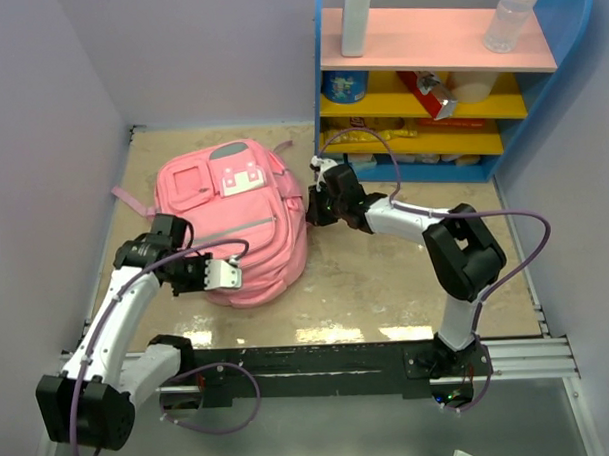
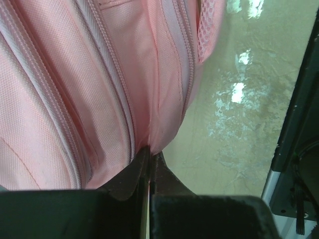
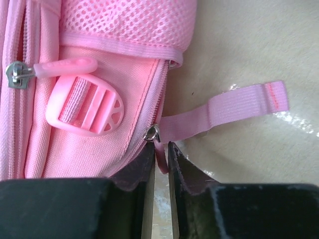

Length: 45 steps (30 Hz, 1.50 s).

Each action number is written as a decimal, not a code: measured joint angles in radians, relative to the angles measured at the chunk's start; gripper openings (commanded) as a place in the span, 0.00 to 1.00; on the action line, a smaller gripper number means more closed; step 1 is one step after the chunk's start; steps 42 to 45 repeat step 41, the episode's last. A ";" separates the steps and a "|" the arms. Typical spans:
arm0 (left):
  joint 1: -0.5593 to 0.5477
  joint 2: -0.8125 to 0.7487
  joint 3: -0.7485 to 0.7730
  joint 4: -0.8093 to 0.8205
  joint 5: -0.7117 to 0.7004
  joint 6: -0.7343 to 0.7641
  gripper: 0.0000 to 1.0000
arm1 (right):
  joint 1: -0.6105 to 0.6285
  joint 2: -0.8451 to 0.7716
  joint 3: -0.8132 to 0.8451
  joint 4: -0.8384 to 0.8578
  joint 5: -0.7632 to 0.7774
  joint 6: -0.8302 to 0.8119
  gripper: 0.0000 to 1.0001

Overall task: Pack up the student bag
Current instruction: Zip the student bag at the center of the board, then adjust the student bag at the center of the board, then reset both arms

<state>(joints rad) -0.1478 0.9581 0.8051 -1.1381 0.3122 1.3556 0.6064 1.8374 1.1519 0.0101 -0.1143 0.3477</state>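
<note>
One student bag (image 1: 234, 215) lies flat on the table (image 1: 386, 275), front patch up, between the two arms. It fills the space between them, so neither gripper has a clear line to the other.

The left gripper (image 2: 149, 163) is clenched on the bag: its two fingers are pressed almost together, pinching a fold of pink fabric right at their tips. Ahead of those tips two zipper lines run away across the cloth. Off to the fingers' right are bare tabletop and a black rail (image 2: 299, 124).

The right gripper (image 3: 160, 165) is at the bag's other side, its two fingers closed on one small pink zipper pull (image 3: 159, 152) whose metal slider sits just beyond the tips. From that same spot one loose strap end (image 3: 239, 103) trails off to the fingers' right, lying on the table. Ahead and to the left I count one pink buckle (image 3: 84, 107), a second zipper tab (image 3: 67, 66) and, farthest out, one mesh pocket (image 3: 134, 20).

Beyond the right arm stands a shelf unit (image 1: 568, 39) of three tiers, with two bottles on top, one white (image 1: 355, 21) and one clear (image 1: 512, 16).
</note>
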 measured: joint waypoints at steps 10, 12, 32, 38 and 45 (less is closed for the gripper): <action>-0.260 0.279 0.241 -0.098 0.080 -0.107 0.20 | -0.029 0.028 0.218 -0.087 0.092 0.024 0.99; -0.351 0.339 0.324 -0.090 0.121 -0.148 0.22 | -0.030 0.016 0.224 -0.100 0.111 0.026 0.99; -0.202 0.282 0.504 0.251 0.262 -0.550 1.00 | -0.044 -0.522 -0.090 -0.299 0.230 0.056 0.99; -0.120 0.295 0.476 0.389 0.260 -0.740 1.00 | -0.044 -0.616 -0.178 -0.310 0.224 0.055 0.98; -0.096 0.293 0.431 0.443 0.257 -0.813 1.00 | -0.044 -0.664 -0.206 -0.314 0.227 0.055 0.98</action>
